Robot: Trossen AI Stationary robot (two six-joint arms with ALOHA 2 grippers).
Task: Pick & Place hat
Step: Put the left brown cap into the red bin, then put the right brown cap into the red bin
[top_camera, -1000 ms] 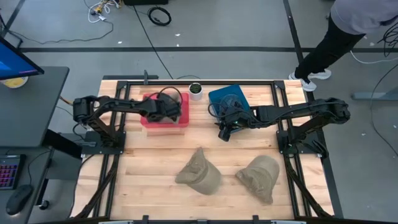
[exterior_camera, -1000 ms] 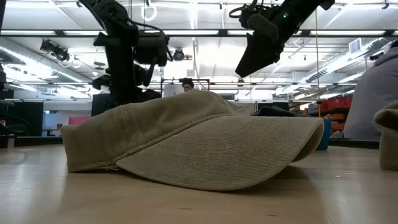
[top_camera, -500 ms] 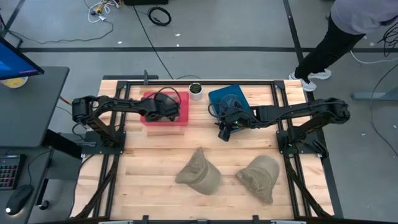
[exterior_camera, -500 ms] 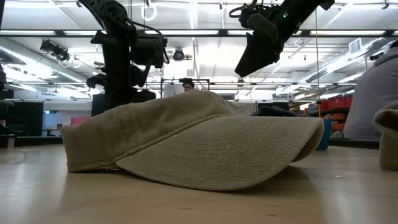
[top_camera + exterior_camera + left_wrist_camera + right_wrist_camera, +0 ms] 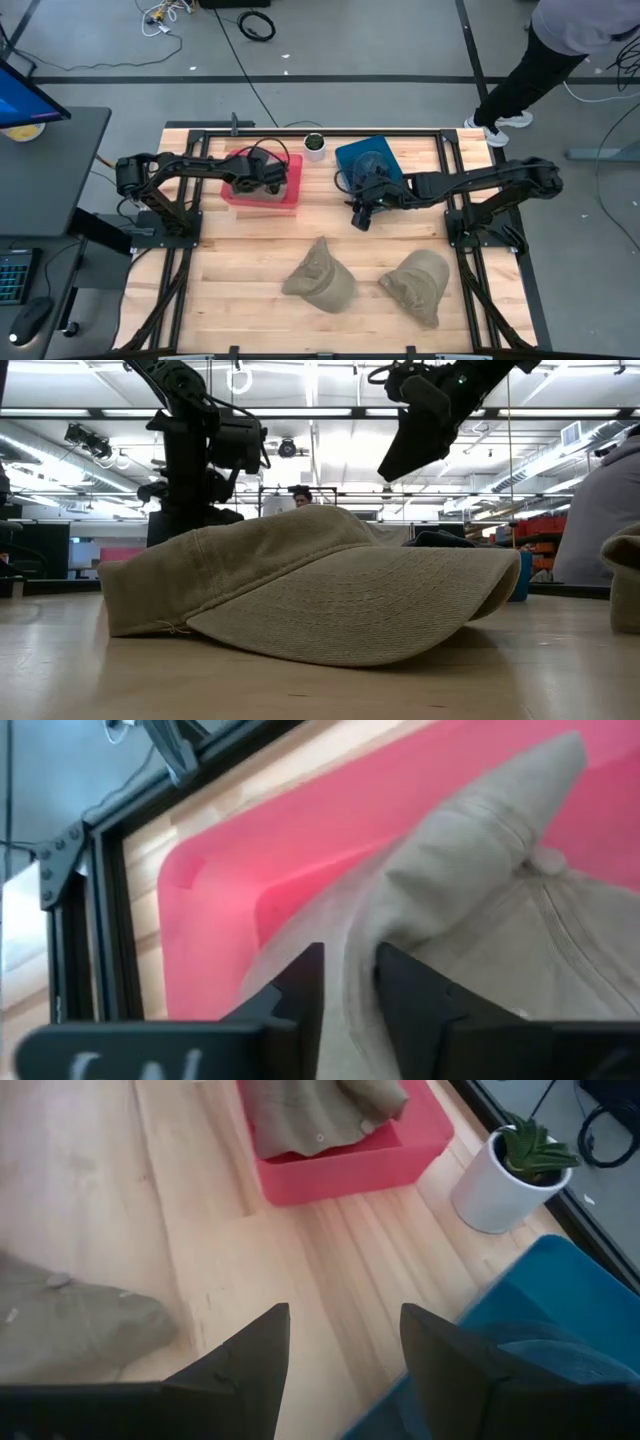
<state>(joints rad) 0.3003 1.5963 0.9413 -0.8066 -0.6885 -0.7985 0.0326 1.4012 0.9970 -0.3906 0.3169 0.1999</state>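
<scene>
A khaki hat (image 5: 480, 920) lies crumpled in the red bin (image 5: 290, 195) at the table's far left, also seen as a khaki hat (image 5: 320, 1110) in the right wrist view. My left gripper (image 5: 268, 181) is low over that bin, opening around the hat's cloth. Two more khaki hats (image 5: 320, 277) (image 5: 417, 283) rest flat on the wood near the near edge. My right gripper (image 5: 358, 217) hangs open in the air beside the blue bin (image 5: 365, 155), well above the nearer hat (image 5: 320, 590). The blue bin holds something dark. My left gripper (image 5: 348, 995) is opening around a raised fold of the hat's cloth (image 5: 365, 935) between its two fingers. The fold runs on away from the fingertips, along their line. The remainder of the hat rests in the red bin (image 5: 300, 850), its top button (image 5: 545, 860) beside the fold.
A small potted plant (image 5: 315, 144) stands at the far edge between the two bins. Black frame rails run along the table's left, right and far sides. A person (image 5: 560, 50) stands beyond the far right corner. Bare wood lies in the table's middle.
My left gripper has drawn back a little toward the table's left edge, staying over the red bin.
</scene>
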